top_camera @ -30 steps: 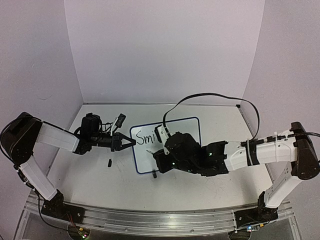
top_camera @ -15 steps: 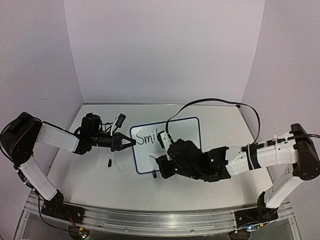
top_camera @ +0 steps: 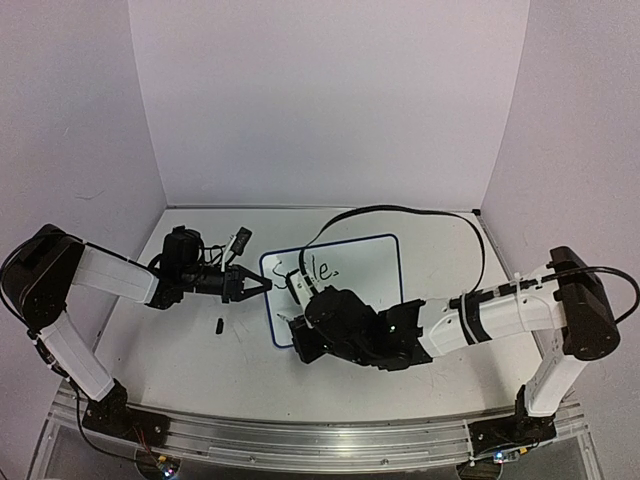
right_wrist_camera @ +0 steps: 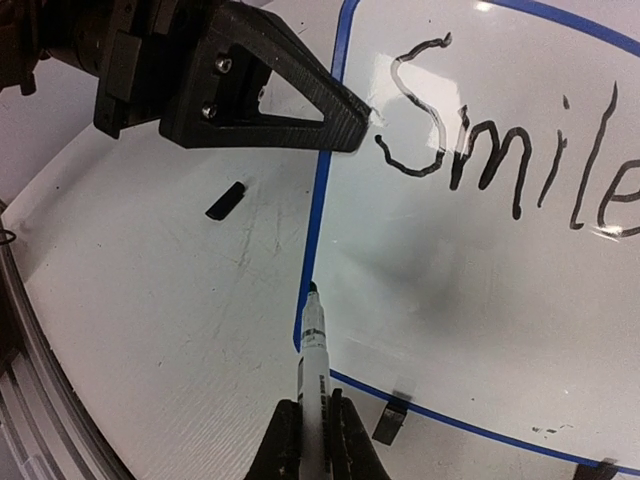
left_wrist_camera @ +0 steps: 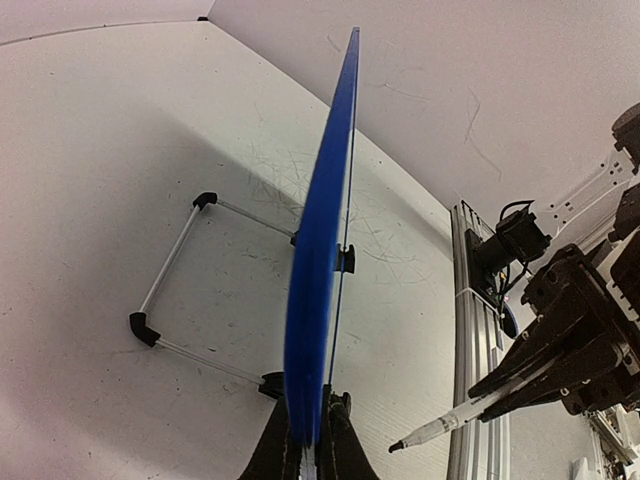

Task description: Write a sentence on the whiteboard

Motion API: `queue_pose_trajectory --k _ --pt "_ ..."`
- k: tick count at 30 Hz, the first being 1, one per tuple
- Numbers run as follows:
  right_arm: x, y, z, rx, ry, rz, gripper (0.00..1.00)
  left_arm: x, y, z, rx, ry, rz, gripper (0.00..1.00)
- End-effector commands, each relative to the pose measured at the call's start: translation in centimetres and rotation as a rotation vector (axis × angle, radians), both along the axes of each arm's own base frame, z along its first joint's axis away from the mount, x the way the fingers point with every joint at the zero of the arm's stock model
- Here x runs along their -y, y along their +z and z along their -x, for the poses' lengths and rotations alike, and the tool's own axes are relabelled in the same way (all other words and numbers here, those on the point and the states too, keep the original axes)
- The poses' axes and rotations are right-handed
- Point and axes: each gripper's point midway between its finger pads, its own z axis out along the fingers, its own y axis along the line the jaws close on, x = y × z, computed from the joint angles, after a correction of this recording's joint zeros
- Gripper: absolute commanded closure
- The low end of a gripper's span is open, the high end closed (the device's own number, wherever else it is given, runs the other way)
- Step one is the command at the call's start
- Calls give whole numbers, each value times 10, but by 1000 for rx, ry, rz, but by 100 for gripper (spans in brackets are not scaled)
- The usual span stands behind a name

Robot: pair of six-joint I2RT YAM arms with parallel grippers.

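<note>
Two grips are mine here. My left fingers (top_camera: 250,285) are closed on the left rim of the whiteboard (top_camera: 365,275), pinching its thin blue edge. From the left wrist I see the board edge-on, a blue blade rising from between those fingers. My right fingers (right_wrist_camera: 284,442) are clamped around a marker (right_wrist_camera: 313,350), its barrel running straight out from between them with the dark tip forward. From the right wrist the tip lines up with the board's left rim, low on that side and below the writing. From the left wrist there is a clear gap between the tip and the board's face.

The whiteboard stands on edge on the white surface (top_camera: 180,350), between my two arms. The sentence (right_wrist_camera: 500,160) is one black word, "Smile", along the upper left of the board, starting just beside my left fingertips. The top view shows a full stop after it, and a black cable (top_camera: 400,208) crosses part of the word there. A black clip foot (right_wrist_camera: 388,420) sits on the bottom rim. A thin rod frame (left_wrist_camera: 172,258) with black corners lies on the surface behind the board, joined to its clips. A small black piece (right_wrist_camera: 225,200) lies loose on the surface, left of the board and apart from it.
</note>
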Motion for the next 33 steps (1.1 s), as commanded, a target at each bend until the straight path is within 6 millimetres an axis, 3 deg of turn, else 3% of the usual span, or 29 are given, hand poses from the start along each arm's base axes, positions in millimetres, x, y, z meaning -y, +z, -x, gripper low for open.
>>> queue_pose_trajectory --k 1,14,33 --pt "-2 25 -19 69 -103 -47 100 -3 -11 -8 11 57 -58 100" --pt "1 18 -30 57 -148 -20 100 -1 -13 -8 10 45 -58 100" --pt "-3 10 -29 40 -136 2 100 -2 -15 -7 6 43 -60 100"
